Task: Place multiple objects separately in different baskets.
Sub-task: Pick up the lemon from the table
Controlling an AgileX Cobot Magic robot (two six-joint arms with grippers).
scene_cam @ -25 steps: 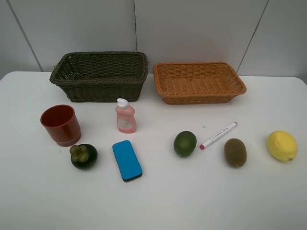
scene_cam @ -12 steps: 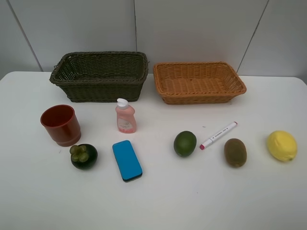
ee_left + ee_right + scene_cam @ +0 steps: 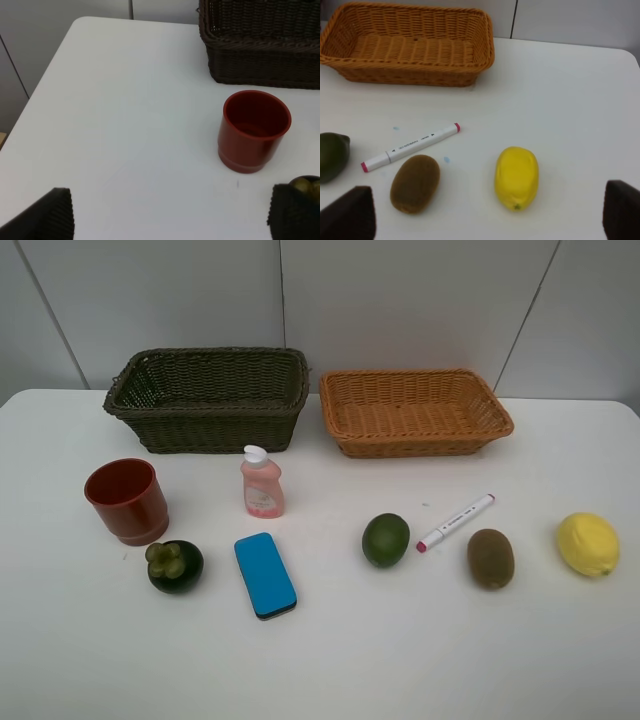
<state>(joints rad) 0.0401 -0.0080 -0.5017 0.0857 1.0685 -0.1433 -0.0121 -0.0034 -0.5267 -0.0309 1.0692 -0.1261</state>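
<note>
Nothing has moved; left pincer [image 3: 170, 214] and right pincer [image 3: 486, 210] gape wide, empty. You risk rolling the lemon [image 3: 588, 543], far right, by closing off-centre.

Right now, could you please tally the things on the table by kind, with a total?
Baskets: 2 (dark basket, orange basket)
Fruits: 4 (mangosteen, lime, kiwi, lemon)
Other items: 4 (red cup, pink bottle, blue block, marker)
Total: 10

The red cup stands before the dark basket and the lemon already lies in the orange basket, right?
No: the lemon lies on the table beside the kiwi, outside the orange basket, as the exterior high view shows. The rest holds.
</note>
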